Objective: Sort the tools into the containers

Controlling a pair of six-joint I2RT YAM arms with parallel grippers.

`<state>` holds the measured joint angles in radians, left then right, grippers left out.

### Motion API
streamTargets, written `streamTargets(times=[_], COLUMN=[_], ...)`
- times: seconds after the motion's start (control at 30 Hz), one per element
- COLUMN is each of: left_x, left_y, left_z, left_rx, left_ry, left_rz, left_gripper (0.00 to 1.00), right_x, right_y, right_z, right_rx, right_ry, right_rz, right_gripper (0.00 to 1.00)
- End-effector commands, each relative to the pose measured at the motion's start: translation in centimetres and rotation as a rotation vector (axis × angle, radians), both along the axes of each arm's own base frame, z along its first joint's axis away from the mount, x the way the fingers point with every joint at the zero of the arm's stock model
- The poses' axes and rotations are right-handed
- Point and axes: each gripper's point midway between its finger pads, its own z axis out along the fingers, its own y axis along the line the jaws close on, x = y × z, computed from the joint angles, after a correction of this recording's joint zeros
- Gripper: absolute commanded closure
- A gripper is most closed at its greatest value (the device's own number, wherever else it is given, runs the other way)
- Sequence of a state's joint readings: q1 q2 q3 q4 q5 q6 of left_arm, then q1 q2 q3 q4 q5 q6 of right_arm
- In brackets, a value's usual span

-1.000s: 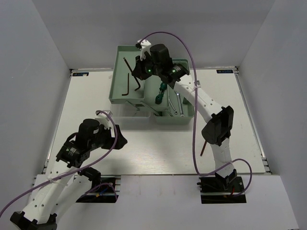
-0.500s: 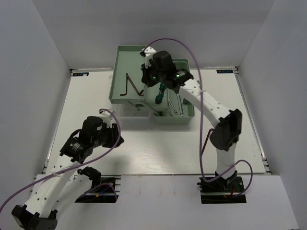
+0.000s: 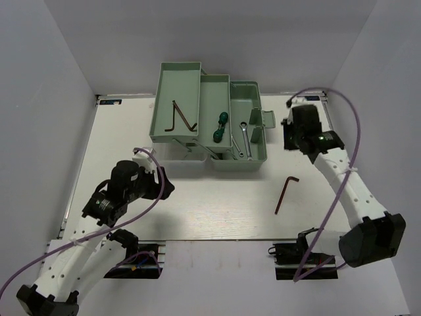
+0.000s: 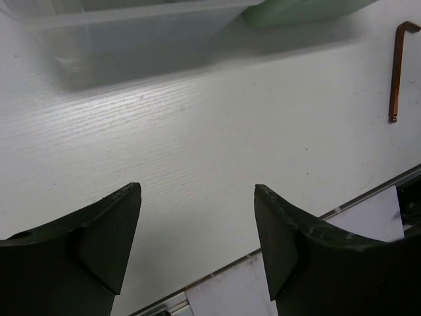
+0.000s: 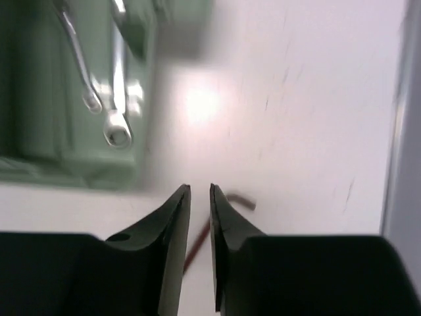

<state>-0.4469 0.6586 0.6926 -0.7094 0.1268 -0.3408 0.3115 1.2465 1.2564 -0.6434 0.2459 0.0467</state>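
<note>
- Black left gripper (image 4: 197, 194) jaws stood wide, holding nothing, over the white table (image 4: 197, 112).
- Right gripper (image 5: 200, 189) nearly closed (slim gap), empty; hex key (image 5: 242, 201) lay beyond.

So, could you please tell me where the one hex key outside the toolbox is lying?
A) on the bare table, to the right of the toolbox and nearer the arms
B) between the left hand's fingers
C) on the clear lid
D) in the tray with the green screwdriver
A: the hex key lies flat on the table, to the right of the toolbox and nearer the arm bases, with nothing touching it.
</note>
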Motion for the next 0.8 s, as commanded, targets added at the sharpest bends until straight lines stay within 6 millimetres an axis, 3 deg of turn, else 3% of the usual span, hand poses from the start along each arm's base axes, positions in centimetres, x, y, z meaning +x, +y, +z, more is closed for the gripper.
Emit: streamTargets(times=[0.0, 0.07, 0.1, 0.27, 0.5, 0.77], left_x=[0.4, 0.4, 0.4, 0.3, 0.4, 0.4], left_y=[0.4, 0.4, 0.4, 0.2, 0.2, 0.2], left_z=[1.2, 1.2, 1.2, 1.2, 1.5, 1.5], left_rx=[-0.020, -0.020, -0.020, -0.020, -0.033, -0.033], left_ry=[-0.069, -0.069, -0.069, -0.069, -0.083, -0.083], left_rz=[0.026, 0.026, 0.026, 0.017, 0.018, 0.018], left_gripper=[0.20, 0.19, 0.19, 0.19, 0.19, 0.19], right_x=[-5.4, -6.2, -5.6, -6.2, -6.5, -7.1], right_y=[-0.8, -1.1, -1.1, -1.8, -2.3, -2.9], right_z=[-8.7, -11.3, -11.7, -15.5, -18.6, -20.5], right_rx=[0.012, 0.032, 0.045, 0.039, 0.061, 0.056], right_ry=[0.334, 0.388, 0.374, 0.499, 0.625, 0.696], right_rz=[-0.022, -0.055, -0.069, -0.105, -0.149, -0.183], right_gripper=[0.72, 0.64, 0.62, 0.56, 0.54, 0.54])
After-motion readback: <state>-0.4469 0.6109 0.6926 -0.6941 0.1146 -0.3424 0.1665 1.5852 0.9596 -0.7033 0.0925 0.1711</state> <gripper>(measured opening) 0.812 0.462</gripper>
